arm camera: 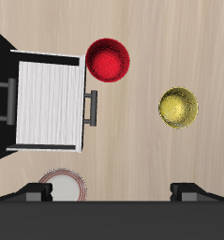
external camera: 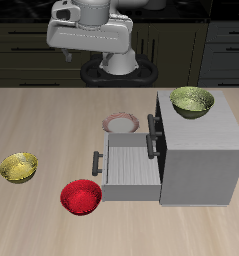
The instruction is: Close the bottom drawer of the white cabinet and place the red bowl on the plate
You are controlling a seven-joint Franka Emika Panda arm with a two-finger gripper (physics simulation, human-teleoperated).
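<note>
So the bottom drawer is pulled out of the white cabinet. The red bowl is sat on the table near its front edge, just beside the drawer's handle. The plate is found farther back. The hand is held up high, spread open, nothing gripped.

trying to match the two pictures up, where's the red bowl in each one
Exterior view: the red bowl sits near the table's front edge, just off the front panel of the open bottom drawer.
Wrist view: the red bowl lies beside the corner of that same drawer, on its handle side.
Shared landmark: the open drawer; the yellow bowl also shows in both.
</note>
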